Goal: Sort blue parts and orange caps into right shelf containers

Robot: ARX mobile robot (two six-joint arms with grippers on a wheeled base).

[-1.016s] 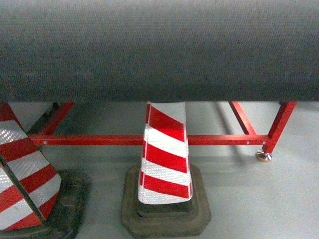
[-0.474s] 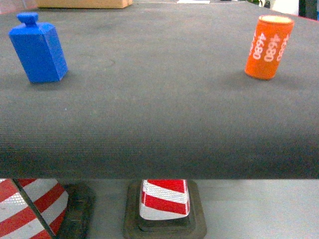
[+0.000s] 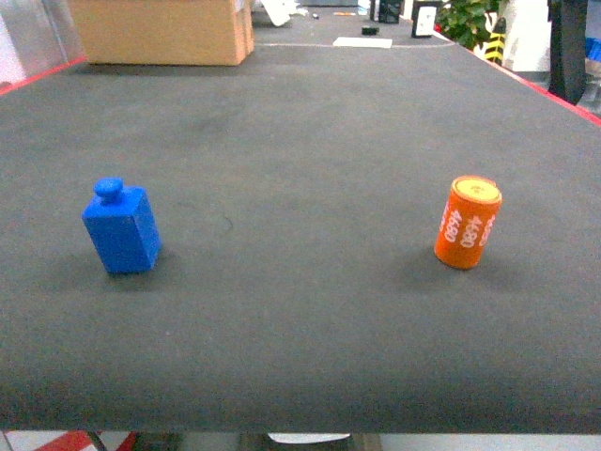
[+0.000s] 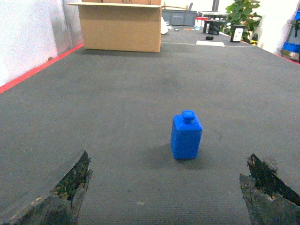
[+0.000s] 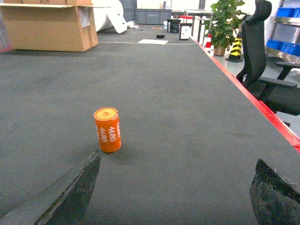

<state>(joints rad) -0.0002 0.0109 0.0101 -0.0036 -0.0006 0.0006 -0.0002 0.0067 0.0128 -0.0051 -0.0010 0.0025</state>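
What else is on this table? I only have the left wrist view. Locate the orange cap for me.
Observer: The orange cap stands upright on the black mat, far to the right of the blue part.
Operator: Report the right gripper.
Observer: The right gripper is open and empty. The cap sits just ahead of it, near the finger on the left of the right wrist view, and is not touched.
Operator: Check what lies past the table's right edge.
Observer: A black office chair stands beside the red edge. Blue crates are in clear view.
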